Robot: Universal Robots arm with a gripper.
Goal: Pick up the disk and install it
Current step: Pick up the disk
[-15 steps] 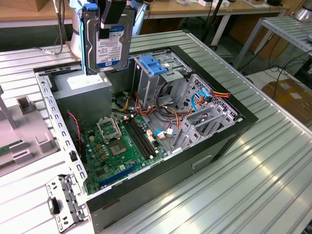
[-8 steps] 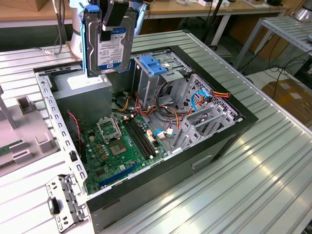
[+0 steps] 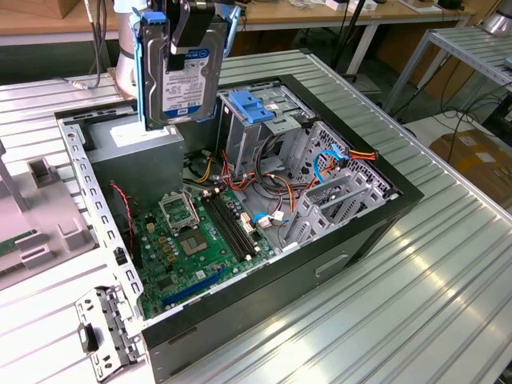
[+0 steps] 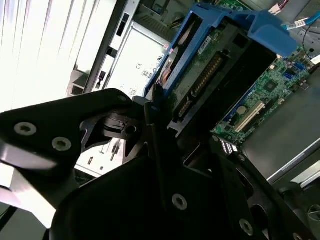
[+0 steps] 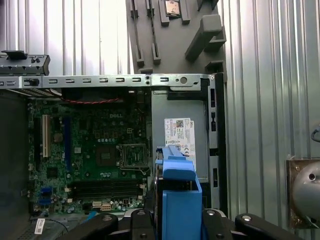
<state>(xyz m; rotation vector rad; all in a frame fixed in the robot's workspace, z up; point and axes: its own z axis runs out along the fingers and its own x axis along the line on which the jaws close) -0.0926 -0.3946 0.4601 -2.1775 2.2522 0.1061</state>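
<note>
The disk [image 3: 180,76] hangs upright above the back of the open computer case [image 3: 360,220], its white label with a blue band facing the exterior view. A blue carrier frame runs along its edges. My gripper [image 3: 183,34] is shut on the disk from above, one black finger lying across the label. In the second wrist view the disk [image 4: 210,60] shows its green circuit side between the black fingers [image 4: 152,125]. In the first wrist view the blue frame of the disk [image 5: 177,200] sits over the grey power-supply box [image 5: 180,135].
Inside the case lie the green motherboard [image 3: 192,240], a metal drive cage with a blue latch [image 3: 248,108] and loose coloured cables [image 3: 336,156]. A grey plastic fixture [image 3: 40,208] stands at the exterior view's left. A metal bracket [image 3: 104,332] lies near the case's front corner.
</note>
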